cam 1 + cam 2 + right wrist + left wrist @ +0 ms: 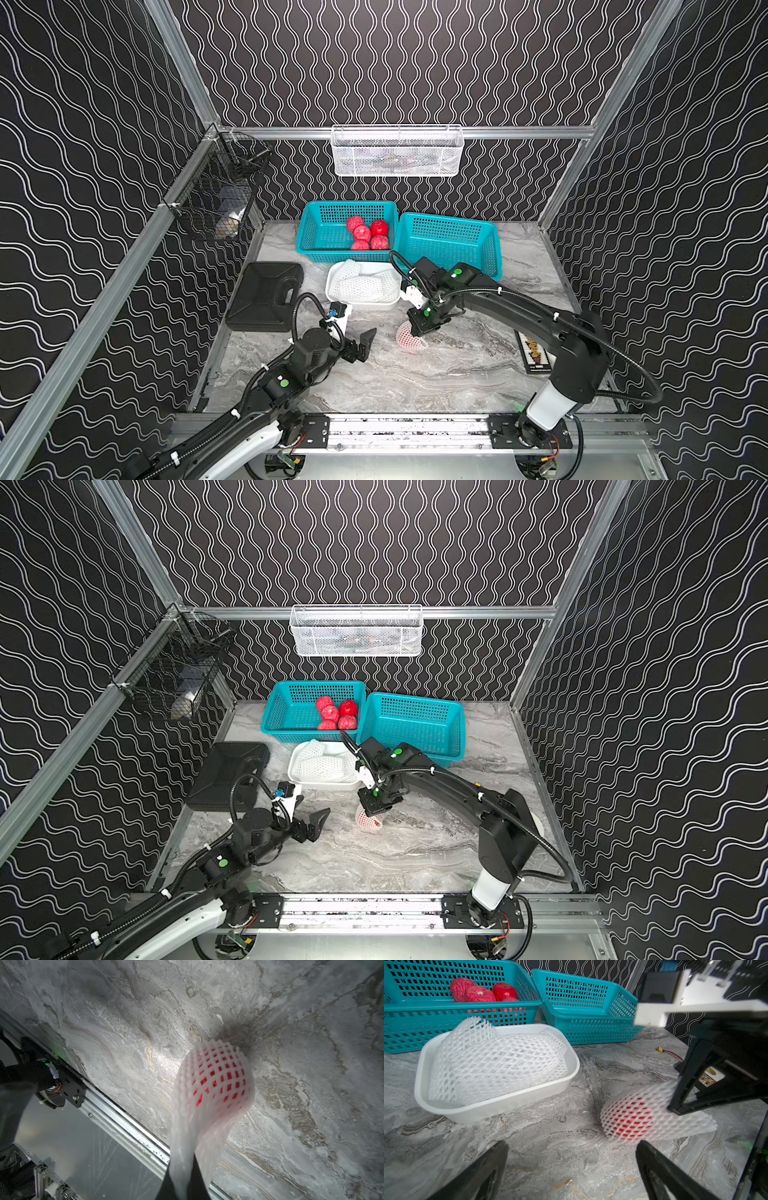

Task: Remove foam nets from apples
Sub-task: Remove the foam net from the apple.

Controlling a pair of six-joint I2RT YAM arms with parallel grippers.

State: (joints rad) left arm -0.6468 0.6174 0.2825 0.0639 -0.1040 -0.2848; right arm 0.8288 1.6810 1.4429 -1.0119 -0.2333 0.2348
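- The right gripper (678,1104), jaws pressed together, pinches the loose upper end of 1 foam net (660,1103). The apple (629,1121) sits wrapped in the sleeve's far end, low at the marble table (415,382). Whether it rests there or hangs just clear cannot be told.
- The sleeve's long axis slants from the pinch down to the apple. The fruit therefore lies below the right gripper, on the side facing the left arm.
- The left gripper (365,343) hovers with jaws spread wide, holding nothing. The apple's rounded end lies just ahead of it, nearer 1 of its 2 fingers in the left wrist view.
- On this showing, the left arm is the free one placed to steady the fruit. The right would then draw the sleeve off along that axis.
- Behind, 5 bare apples (370,235) lie in 1 teal basket (307,232). A 2nd teal basket (449,241) stands beside it, and stripped nets (498,1064) fill the white tub (500,1106).
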